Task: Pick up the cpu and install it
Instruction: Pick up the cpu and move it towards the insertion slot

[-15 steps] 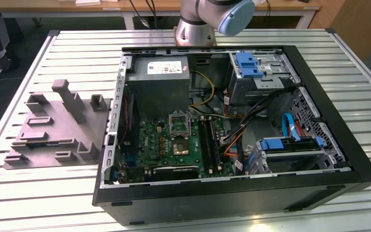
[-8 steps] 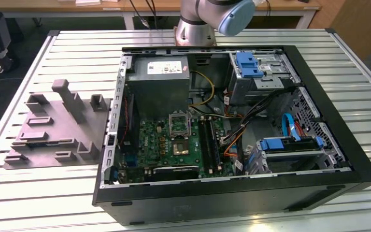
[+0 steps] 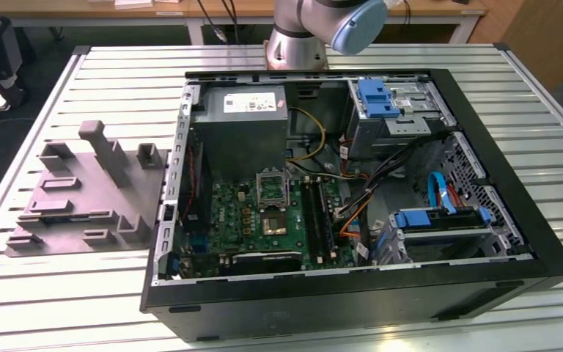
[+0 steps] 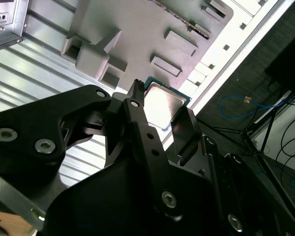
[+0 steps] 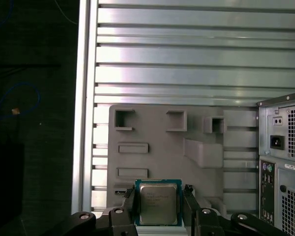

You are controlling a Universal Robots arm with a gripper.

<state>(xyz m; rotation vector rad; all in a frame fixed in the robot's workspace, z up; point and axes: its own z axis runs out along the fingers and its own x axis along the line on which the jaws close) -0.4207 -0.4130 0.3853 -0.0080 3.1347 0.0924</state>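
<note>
The cpu point(image 5: 158, 202) is a small square chip with a silvery metal top and a teal rim. My gripper point(image 5: 158, 197) is shut on it, one black finger point(image 5: 129, 202) pressing each of two opposite edges. In the second wrist view the cpu point(image 4: 165, 102) sits between the same fingers point(image 4: 138, 109), held in the air above the grey moulded fixture point(image 4: 137, 29). That fixture point(image 3: 81, 194) lies on the slatted table at the exterior view's left. The green motherboard point(image 3: 252, 224) with its metal-framed socket point(image 3: 272, 187) lies inside the open computer case point(image 3: 360, 301).
The arm's base point(image 3: 301, 33) stands behind the case. Inside the case are a power supply point(image 3: 243, 121), blue-tabbed drive bays point(image 3: 380, 99) and bundles of cables point(image 3: 399, 172). The case's rear panel point(image 5: 285, 162) is beside the fixture. The table's edge point(image 5: 83, 123) drops to a dark floor.
</note>
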